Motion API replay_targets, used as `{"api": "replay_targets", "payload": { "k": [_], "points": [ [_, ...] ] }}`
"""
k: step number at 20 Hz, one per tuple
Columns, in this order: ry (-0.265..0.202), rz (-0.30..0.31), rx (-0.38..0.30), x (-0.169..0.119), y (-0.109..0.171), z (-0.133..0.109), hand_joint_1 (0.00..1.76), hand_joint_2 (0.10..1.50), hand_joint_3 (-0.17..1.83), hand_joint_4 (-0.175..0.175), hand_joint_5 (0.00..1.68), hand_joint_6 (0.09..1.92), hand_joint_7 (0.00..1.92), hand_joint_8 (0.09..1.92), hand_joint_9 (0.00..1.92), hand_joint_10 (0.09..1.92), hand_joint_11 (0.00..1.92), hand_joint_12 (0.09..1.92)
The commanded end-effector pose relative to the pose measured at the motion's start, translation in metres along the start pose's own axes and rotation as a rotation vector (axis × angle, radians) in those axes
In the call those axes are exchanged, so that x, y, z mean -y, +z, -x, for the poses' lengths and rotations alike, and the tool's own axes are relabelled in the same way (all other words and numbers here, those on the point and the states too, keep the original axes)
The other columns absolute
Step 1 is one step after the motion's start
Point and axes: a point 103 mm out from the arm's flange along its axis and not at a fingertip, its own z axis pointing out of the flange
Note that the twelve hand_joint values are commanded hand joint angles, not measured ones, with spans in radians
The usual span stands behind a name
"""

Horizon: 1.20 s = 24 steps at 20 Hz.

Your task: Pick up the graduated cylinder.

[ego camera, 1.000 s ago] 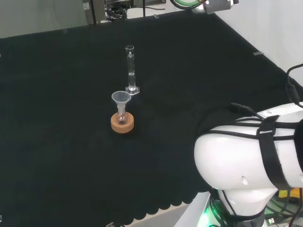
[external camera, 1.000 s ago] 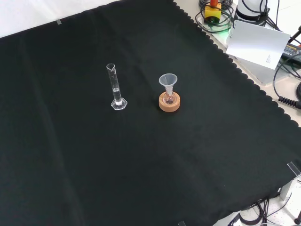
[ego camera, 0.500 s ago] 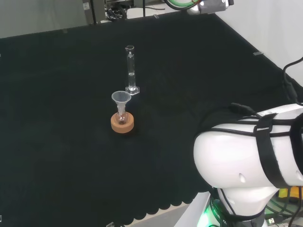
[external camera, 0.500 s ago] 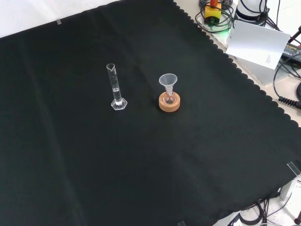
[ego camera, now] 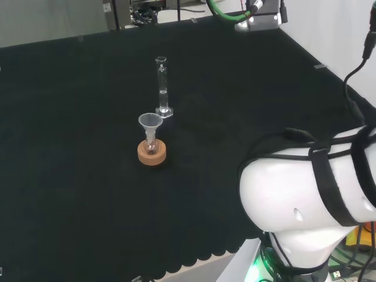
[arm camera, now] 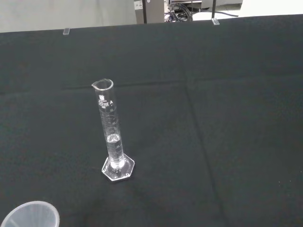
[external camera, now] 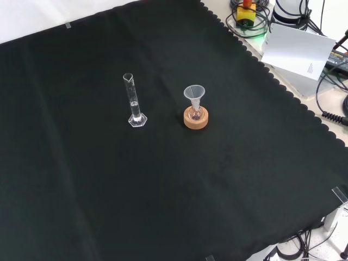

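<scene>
The graduated cylinder (ego camera: 161, 87) is a slim clear tube on a hexagonal foot. It stands upright on the black cloth near the middle, with a little clear liquid low inside. The front view has the cylinder (external camera: 132, 104) left of the funnel. In the wrist view the cylinder (arm camera: 111, 138) is close, upright and free, with nothing touching it. A grey part at the arm's end (ego camera: 258, 14), with a green cable, hangs at the top edge of the head view, well away from the cylinder.
A clear funnel (ego camera: 150, 124) sits in a small flask on a cork ring (ego camera: 152, 154), just in front of the cylinder in the head view. The funnel's rim (arm camera: 29, 216) shows in the wrist view. The arm's white link (ego camera: 305, 200) bulks at the lower right. Cables and a white card (external camera: 299, 50) lie beyond the cloth's scalloped edge.
In the head view the grey part at the arm's end has dropped lower into the picture and the white link has shifted slightly. The cylinder and funnel have not moved.
</scene>
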Motion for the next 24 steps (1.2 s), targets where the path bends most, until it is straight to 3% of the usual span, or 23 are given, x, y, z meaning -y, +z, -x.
{"api": "replay_targets", "payload": {
  "k": [1, 8, 18, 24],
  "points": [
    [-0.015, -0.001, -0.066, -0.058, 0.061, 0.026, 0.17, 1.35, -0.02, 0.011, 0.19, 0.09, 0.06, 0.5, 0.24, 0.62, 0.08, 1.37],
    [-0.053, -0.034, -0.138, -0.112, 0.116, 0.024, 0.26, 1.32, -0.05, 0.009, 0.2, 0.09, 0.09, 0.52, 0.26, 0.63, 0.08, 1.37],
    [-0.155, -0.071, -0.197, -0.144, 0.172, -0.011, 0.35, 1.26, -0.09, 0.002, 0.21, 0.09, 0.12, 0.56, 0.3, 0.65, 0.09, 1.38],
    [-0.171, -0.094, -0.285, -0.155, 0.201, -0.022, 0.36, 1.25, -0.1, -0.005, 0.18, 0.09, 0.07, 0.56, 0.31, 0.64, 0.14, 1.37]
  ]
}}
